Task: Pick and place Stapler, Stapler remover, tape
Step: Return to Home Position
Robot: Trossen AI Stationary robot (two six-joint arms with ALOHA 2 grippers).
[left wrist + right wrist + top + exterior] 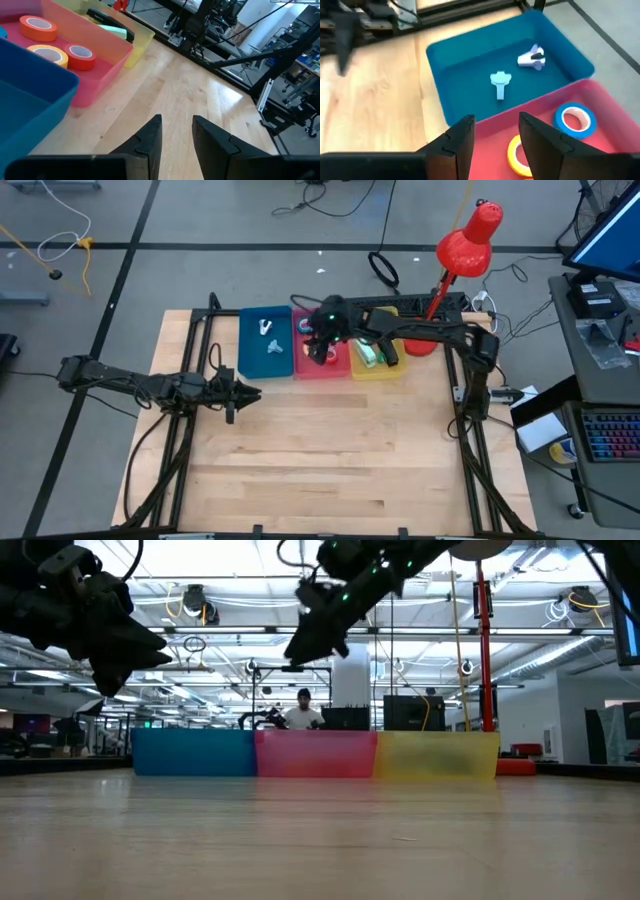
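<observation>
Above the pink bin (315,755) hangs the right gripper (496,122), fingers spread and empty; the yellow tape (512,151) lies directly below it inside. Left gripper (176,122) waits at the left, fingers slightly parted

Matte black all over: slender, jointed arms with thin cables alongside. Wedge-shaped fingers (150,145), tapering to blunt tips, on left hand (176,118) and right hand (497,118). Small green light (346,596) above pink bin (315,755).
</observation>
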